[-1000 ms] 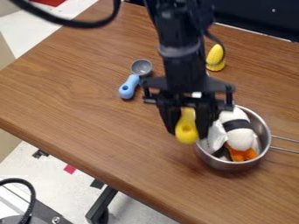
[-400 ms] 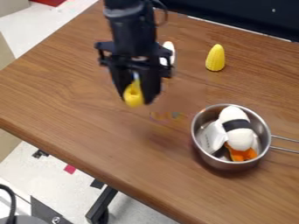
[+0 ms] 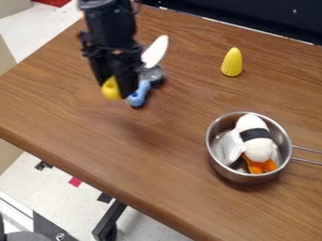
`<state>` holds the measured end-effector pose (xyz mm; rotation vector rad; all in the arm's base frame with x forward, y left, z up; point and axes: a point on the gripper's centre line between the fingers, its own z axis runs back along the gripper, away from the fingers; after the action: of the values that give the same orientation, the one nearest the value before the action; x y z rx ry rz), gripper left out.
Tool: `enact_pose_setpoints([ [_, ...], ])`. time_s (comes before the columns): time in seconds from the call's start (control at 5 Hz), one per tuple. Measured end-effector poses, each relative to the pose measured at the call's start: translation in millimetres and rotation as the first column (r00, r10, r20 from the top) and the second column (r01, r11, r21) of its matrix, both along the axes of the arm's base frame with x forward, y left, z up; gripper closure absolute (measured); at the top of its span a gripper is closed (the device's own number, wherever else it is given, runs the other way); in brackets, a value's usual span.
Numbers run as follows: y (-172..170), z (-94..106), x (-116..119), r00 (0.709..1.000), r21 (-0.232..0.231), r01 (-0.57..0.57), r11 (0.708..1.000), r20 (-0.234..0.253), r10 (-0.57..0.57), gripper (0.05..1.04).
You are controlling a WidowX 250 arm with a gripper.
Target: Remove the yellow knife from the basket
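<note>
A brown wood table (image 3: 176,183) is seen across most of the frame, set at a slant. At its back, in the upper right, a black panel (image 3: 264,19) can be seen. In the lower left, a pale floor (image 3: 31,174) is marked with bits of black tape (image 3: 105,197) and a red bit (image 3: 75,181), and a black table leg (image 3: 110,219) is seen by the table's edge. In the upper left, the yellow knife (image 3: 111,88) is held up over the table, out of the pot, its handle pinched tight in the black claw (image 3: 116,89). Near it, a spoon with a blue handle (image 3: 138,95) is seen. A yellow corn (image 3: 232,62) is stood up in the upper right. In the lower right, a white toy with a black band (image 3: 254,141) and something orange (image 3: 261,166) are held in a metal pot (image 3: 236,177).
</note>
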<state>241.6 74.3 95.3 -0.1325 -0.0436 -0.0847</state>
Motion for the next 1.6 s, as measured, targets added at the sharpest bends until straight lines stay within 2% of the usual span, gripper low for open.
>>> enact_pose_setpoints([
  [0.2, 30.9, -9.8, 8.6, 1.0, 0.032, 0.016, 0.999, 0.026, -0.017, 0.589],
  [0.4, 48.9, -21.5, 7.8, 0.999, 0.053, 0.04, 0.998, 0.03, -0.042, 0.589],
  [0.6, 56.0, -16.1, 13.9, 0.999, 0.012, -0.01, 1.0, 0.039, 0.01, 0.589],
  [0.8, 60.5, -8.3, 39.5, 0.968, -0.032, -0.249, 0.968, 0.027, 0.25, 0.589],
  [1.0, 59.5, -5.4, 67.3, 0.928, -0.051, -0.37, 0.928, 0.022, 0.371, 0.589],
  [1.2, 46.7, -4.3, 86.9, 0.843, -0.088, -0.535, 0.84, 0.014, 0.538, 0.589],
  [1.4, 31.4, 2.8, 102.6, 0.705, -0.089, -0.707, 0.702, 0.003, 0.71, 0.589],
  [1.6, 11.9, 7.0, 116.5, 0.556, -0.099, -0.827, 0.553, -0.006, 0.831, 0.589],
])
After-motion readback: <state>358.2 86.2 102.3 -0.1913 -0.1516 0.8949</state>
